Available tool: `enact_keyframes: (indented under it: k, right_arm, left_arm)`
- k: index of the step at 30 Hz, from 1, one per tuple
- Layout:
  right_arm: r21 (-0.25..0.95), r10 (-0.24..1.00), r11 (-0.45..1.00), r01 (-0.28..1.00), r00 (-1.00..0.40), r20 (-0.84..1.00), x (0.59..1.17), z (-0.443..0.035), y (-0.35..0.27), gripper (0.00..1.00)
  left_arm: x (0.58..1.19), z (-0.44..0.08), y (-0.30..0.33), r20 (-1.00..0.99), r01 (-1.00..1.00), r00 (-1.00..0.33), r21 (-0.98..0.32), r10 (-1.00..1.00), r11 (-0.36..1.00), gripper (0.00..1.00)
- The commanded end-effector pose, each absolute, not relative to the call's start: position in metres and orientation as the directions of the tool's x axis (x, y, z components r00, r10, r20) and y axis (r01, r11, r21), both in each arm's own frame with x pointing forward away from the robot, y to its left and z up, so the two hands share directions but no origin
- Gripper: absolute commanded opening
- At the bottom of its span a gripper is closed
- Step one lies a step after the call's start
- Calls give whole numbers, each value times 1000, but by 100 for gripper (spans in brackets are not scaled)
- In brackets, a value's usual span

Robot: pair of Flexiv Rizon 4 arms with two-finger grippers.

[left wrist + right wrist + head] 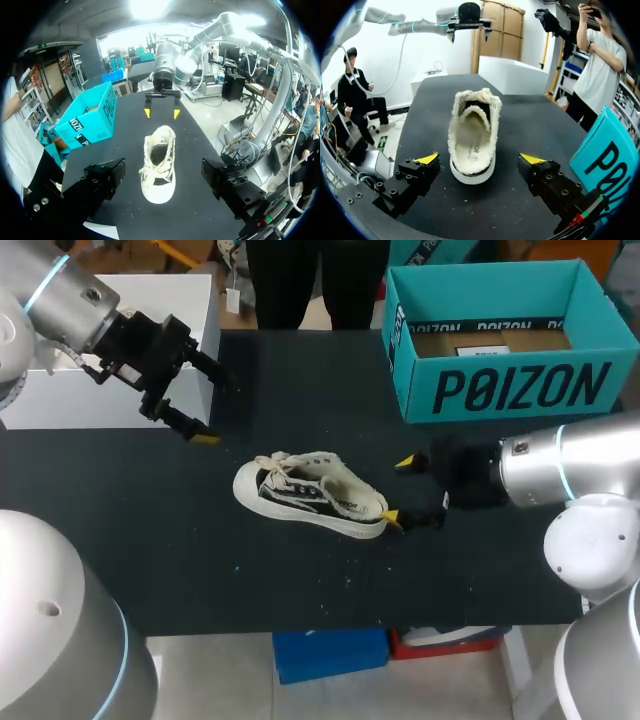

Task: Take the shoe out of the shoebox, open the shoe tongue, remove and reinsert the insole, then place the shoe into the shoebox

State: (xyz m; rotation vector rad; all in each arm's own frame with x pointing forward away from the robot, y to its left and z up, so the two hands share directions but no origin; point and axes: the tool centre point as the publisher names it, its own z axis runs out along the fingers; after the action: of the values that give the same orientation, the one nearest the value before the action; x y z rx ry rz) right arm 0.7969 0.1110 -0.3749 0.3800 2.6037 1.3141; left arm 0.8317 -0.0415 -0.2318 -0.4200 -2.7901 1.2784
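shoe: black and cream sneaker (310,495) (159,165) (472,135), middle of the head frame, standing on its sole on the black table (150,540). Toe points frame-left, heel frame-right. It is outside the box.
laces: cream, loose over the tongue.
insole: sits inside the shoe (471,147). There is small print near the heel, too small to read.
shoebox: teal, open top (520,385) (90,120) (607,150), upper right of the head frame, well apart from the shoe. Large dark lettering on the side wall, with a band of smaller print along the inner rim.
my right gripper: fingers spread (399,491) (162,112) (480,159), just right of centre in the head frame. The shoe's heel is just ahead, between the yellow tips, and is not gripped.
my left gripper: fingers spread wide, holding nothing (212,408) (162,180) (469,35). It sits above the table in the upper left of the head frame, well apart from the shoe's toe.
white box: (190,300) (512,75) upper left of the head frame, behind my left gripper. No writing visible.
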Motion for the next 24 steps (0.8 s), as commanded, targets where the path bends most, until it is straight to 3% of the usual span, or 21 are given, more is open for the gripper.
enact_keyframes:
  k: [1, 24]
  right_arm:
    - [841, 323, 528, 118, -944, -70, 804, -395, 121, 100]
    - [882, 348, 454, 130, -937, -41, 807, -428, 143, 100]
  left_arm:
    - [832, -233, -42, -75, 228, -962, -748, 262, 623, 100]
    - [832, -233, -42, -75, 228, -962, -748, 262, 623, 100]
